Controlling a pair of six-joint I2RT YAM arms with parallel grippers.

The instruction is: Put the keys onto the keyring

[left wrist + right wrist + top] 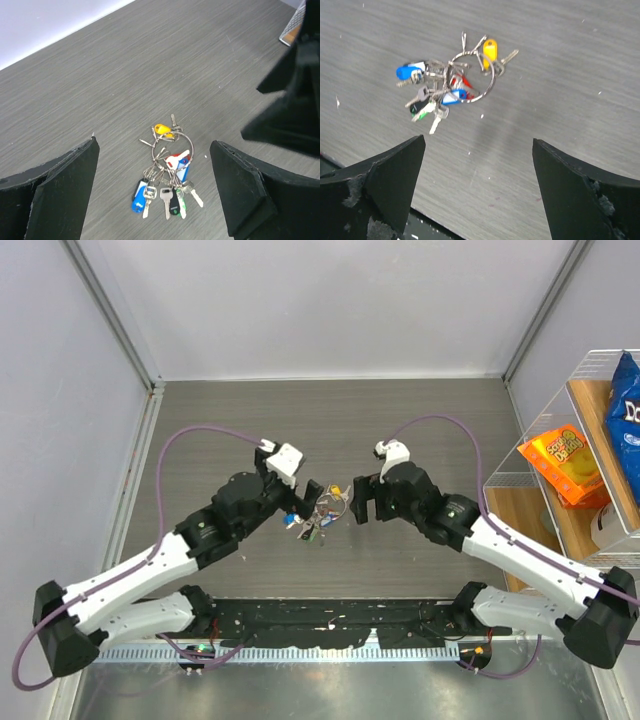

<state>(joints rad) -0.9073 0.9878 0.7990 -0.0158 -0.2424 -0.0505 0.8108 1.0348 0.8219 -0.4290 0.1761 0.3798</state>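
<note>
The keyring (172, 144) is a thin silver wire ring lying flat on the grey table. Several keys (167, 192) with blue, green, black and red heads hang from it in a bunch. A yellow-headed key (162, 130) lies at its far side. The bunch shows in the top view (320, 512) between both arms, and in the right wrist view (470, 82). My left gripper (152, 192) is open above the bunch, fingers either side, touching nothing. My right gripper (477, 187) is open and empty, just right of the keys (362, 498).
A wire shelf rack (560, 460) with orange and blue snack bags stands at the right edge. Metal frame posts (120, 330) rise at the back corners. A black base rail (330, 620) runs along the near edge.
</note>
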